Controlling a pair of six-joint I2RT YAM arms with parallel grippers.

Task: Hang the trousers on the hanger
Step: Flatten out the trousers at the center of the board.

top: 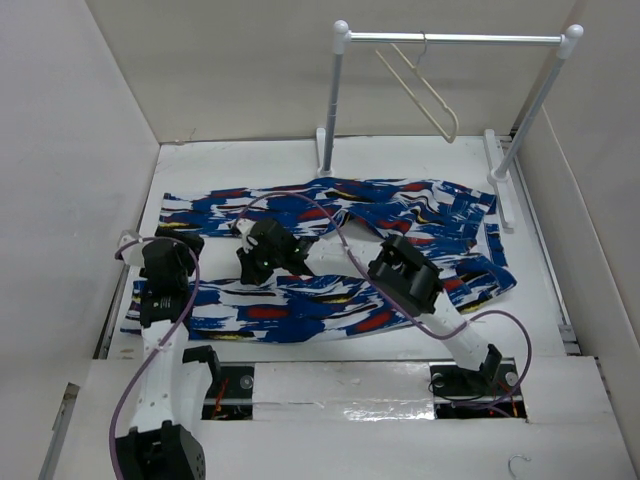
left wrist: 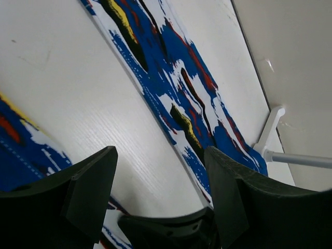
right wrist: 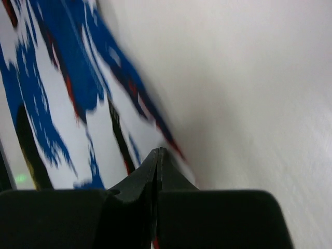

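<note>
The trousers (top: 400, 205) lie flat on the table, waist at the right and both legs running left. The cream hanger (top: 425, 92) hangs empty on the rail at the back. My left gripper (top: 175, 252) is open over the left end of the legs. In the left wrist view its jaws (left wrist: 160, 155) stand wide apart over bare table, with one leg (left wrist: 192, 98) beyond them. My right gripper (top: 250, 272) is at the upper edge of the near leg. In the blurred right wrist view it (right wrist: 158, 150) is shut at the fabric's edge (right wrist: 78, 104), with a sliver of red cloth between the fingers.
The white-posted garment rail (top: 455, 38) stands across the back, its feet on the table; one foot shows in the left wrist view (left wrist: 272, 129). White walls enclose the table on the left, right and back. A purple cable (top: 340, 235) loops over the trousers.
</note>
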